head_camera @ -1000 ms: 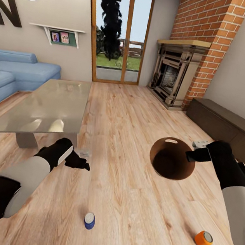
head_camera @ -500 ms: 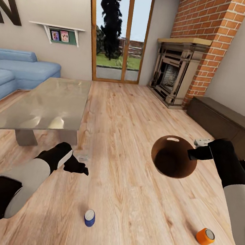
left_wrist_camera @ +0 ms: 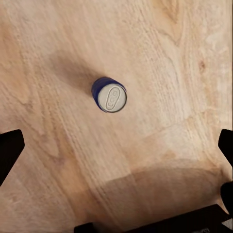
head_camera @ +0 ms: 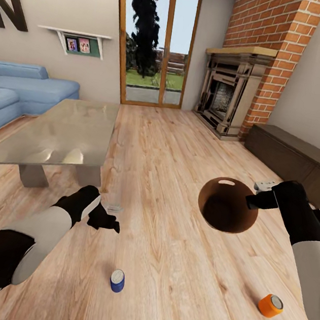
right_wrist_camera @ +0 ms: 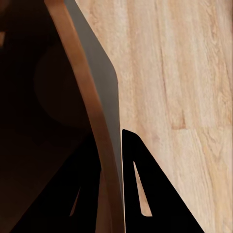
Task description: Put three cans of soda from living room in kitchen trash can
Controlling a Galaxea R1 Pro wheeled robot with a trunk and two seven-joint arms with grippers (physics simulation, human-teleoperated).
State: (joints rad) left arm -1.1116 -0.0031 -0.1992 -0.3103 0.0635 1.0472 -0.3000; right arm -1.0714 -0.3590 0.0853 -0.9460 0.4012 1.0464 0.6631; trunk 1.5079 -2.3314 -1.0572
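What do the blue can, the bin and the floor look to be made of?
Small dark blue drink can: probably metal, its silvery top bearing a pull tab. Round tapered grey bin: thin rigid wall, matte tan-brown inside, perhaps plastic. Pale plank floor: wood, visible grain, slight sheen.

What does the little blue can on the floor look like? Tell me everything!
The blue can is a small dark blue cylinder with a silvery top, and the left wrist view shows a pull tab on that lid. It looks like painted metal. It stands upright on the light wooden floor, casting a soft shadow. Nothing touches it except the floor. The left end effector hangs above it, open, its dark fingertips wide to either side.
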